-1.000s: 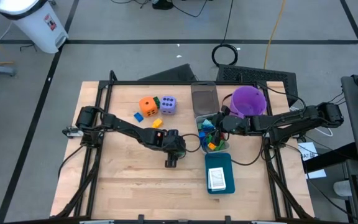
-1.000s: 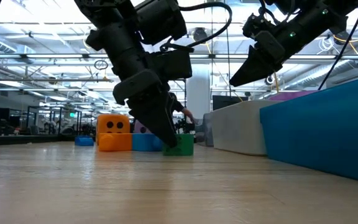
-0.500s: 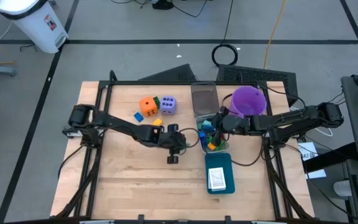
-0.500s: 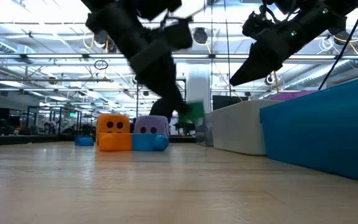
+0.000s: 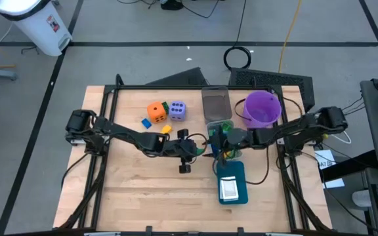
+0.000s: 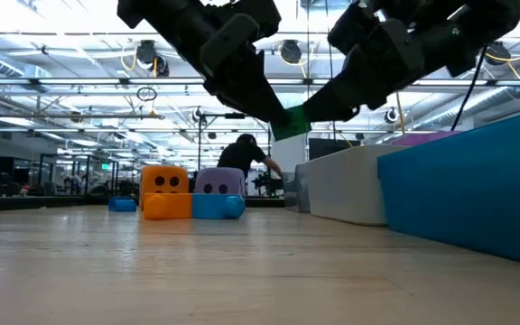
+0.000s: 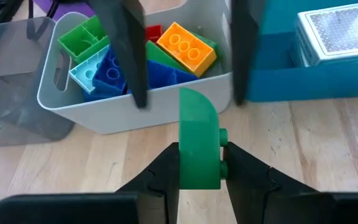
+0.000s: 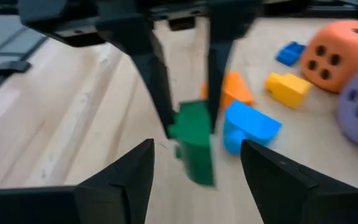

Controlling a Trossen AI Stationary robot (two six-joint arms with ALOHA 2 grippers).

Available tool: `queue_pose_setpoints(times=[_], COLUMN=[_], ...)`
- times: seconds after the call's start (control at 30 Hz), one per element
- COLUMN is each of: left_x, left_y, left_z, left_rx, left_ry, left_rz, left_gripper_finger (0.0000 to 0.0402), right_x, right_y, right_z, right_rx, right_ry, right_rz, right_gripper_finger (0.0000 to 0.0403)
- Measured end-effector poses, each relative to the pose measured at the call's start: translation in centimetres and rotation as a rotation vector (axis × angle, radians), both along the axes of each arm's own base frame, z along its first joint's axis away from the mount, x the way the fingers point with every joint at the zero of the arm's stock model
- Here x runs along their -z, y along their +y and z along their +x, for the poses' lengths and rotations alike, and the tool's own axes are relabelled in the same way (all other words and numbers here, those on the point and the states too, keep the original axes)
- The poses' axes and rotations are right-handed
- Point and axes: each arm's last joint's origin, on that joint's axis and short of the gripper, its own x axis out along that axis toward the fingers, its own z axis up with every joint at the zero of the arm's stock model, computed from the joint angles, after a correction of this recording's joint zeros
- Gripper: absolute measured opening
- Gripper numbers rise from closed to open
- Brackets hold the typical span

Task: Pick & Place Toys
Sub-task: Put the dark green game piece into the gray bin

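Observation:
A green block with a rounded end hangs above the table, and my left gripper is shut on it, just left of the white bin full of coloured blocks. My right gripper reaches in from the table's right, over the bin, and stands open facing the block. Its two fingers are beyond the block and apart from it. An orange die, a lavender die and a few small blocks rest on the table at the far left. My left gripper pinches the green block between its two fingers, one on the studded face and one on the opposite face, at the block's squared end. The fingers slant down from the table's left. The block points ahead of them, rounded end foremost, clear of the table.
A teal tray holding white cards lies near the bin, toward the near edge. A purple bucket and a clear grey container stand at the far side. Bare wood lies to the near left.
My left gripper has lifted the green block off the table and carried it up and toward the bin on the right, its fingers tipping closer to level. My right gripper has moved toward the table's left over the bin, coming to face the block.

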Motion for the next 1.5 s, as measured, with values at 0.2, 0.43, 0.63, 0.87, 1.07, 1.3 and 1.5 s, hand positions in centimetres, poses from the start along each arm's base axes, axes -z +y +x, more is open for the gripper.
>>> queue_pose_setpoints(times=[0.2, 0.43, 0.63, 0.87, 1.07, 1.3, 1.5], left_x=[0.0, -0.1, -0.2, -0.1, -0.4, -1.2, -3.0], left_y=[0.0, 0.0, 0.0, 0.0, 0.1, 0.0, -0.1], left_z=[0.0, 0.1, 0.2, 0.1, 0.4, 0.1, -0.7], left_rx=[0.000, -0.001, 0.002, 0.000, -0.004, 0.007, 0.003], left_ry=[-0.004, -0.020, -0.026, -0.021, -0.056, -0.078, -0.120], left_rz=[0.000, -0.002, -0.002, -0.005, -0.006, -0.018, -0.046], left_gripper_finger=[0.0113, 0.0106, 0.0123, 0.0116, 0.0149, 0.0184, 0.0200], right_x=[1.3, 1.4, 1.4, 1.1, -0.1, -2.0, -2.5], right_y=[0.1, 0.1, 0.0, -0.4, -0.7, -0.9, -1.3], right_z=[1.1, 1.4, 1.4, 1.1, 0.0, -2.0, -3.5], right_rx=[-0.048, -0.063, -0.069, -0.067, -0.064, -0.051, 0.087], right_ry=[-0.021, -0.048, -0.056, -0.037, -0.008, 0.031, 0.107], right_rz=[0.019, -0.029, -0.052, -0.065, -0.080, -0.070, -0.091], right_gripper_finger=[0.0212, 0.0194, 0.0118, 0.0050, 0.0043, 0.0042, 0.0041])
